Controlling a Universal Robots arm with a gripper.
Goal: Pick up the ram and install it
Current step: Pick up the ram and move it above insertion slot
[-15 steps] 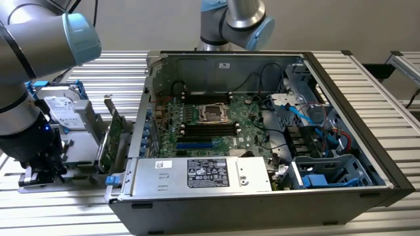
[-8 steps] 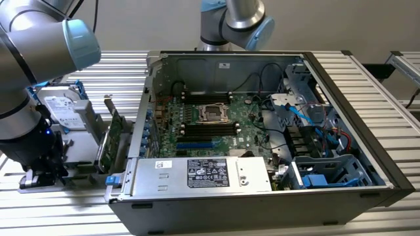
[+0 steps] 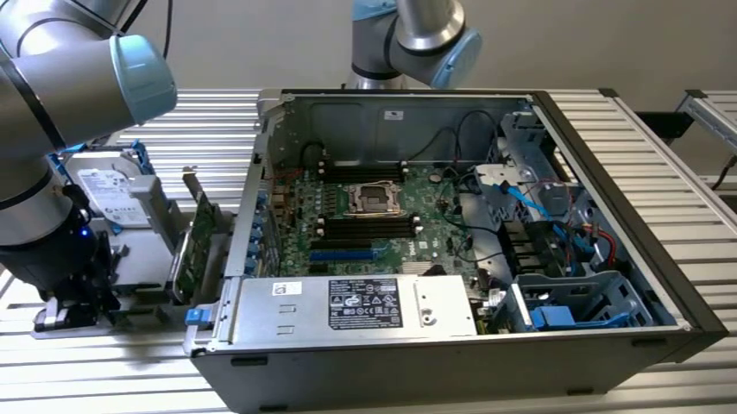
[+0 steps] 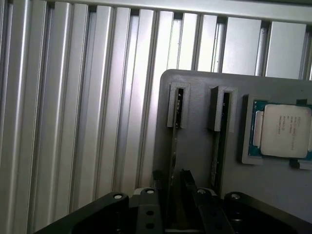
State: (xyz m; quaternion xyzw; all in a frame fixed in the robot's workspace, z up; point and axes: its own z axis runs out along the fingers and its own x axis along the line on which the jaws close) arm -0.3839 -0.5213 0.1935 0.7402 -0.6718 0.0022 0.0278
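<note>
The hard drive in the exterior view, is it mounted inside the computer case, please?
No, the hard drive stands outside the computer case, toward the exterior view's left.

Claw (image 3: 72, 304): low over a grey holder (image 3: 144, 291), with the arm (image 3: 47, 129) rising above it.
Drive (image 3: 110, 185): stands on end just beyond the claw.
Card (image 3: 203, 231): green, on edge, beside the claw toward the exterior view's right.
Case (image 3: 645, 226): open, past the card on that same side.
Board (image 3: 345, 235): inside the case, socket (image 3: 374, 197) at its middle, well apart from the claw.
Table (image 3: 127, 379): ribbed metal under the claw.
</note>
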